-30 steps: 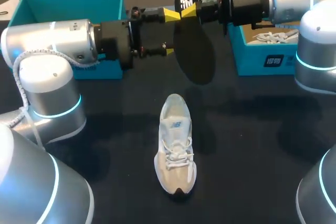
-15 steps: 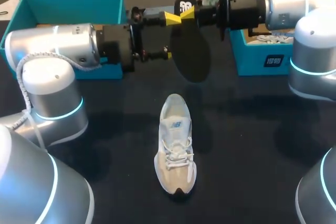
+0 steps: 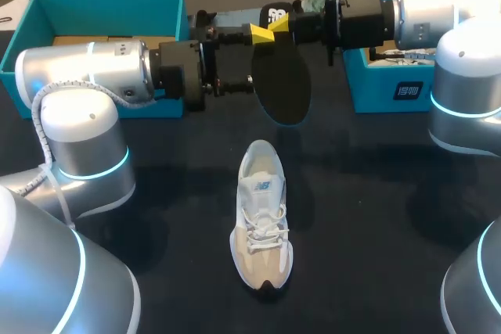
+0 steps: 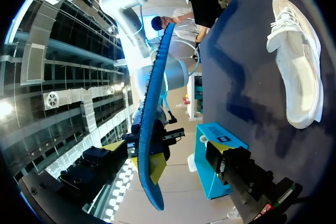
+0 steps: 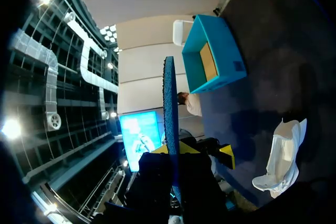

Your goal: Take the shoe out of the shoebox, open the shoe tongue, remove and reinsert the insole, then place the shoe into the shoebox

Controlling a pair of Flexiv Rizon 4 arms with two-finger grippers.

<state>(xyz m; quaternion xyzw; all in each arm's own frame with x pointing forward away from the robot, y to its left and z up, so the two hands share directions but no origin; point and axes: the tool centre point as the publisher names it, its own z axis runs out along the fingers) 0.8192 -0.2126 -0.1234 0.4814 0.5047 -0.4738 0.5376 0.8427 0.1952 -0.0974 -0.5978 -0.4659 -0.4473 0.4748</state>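
Observation:
A black insole hangs heel-up over the back of the table, pinched at its heel by my right gripper, which is shut on it. My left gripper stands open beside it, one finger near the heel and one lower down. In the left wrist view the insole shows edge-on between that gripper's spread fingers. In the right wrist view the insole rises from the closed tips of my right gripper. The white shoe lies on the table's middle, toe toward me.
An open teal shoebox stands at the back left behind my left arm. A second teal box with a shoe inside stands at the back right under my right arm. The table is black.
The insole has turned a little. My left arm has edged right, closer to the insole. The shoe has not moved.

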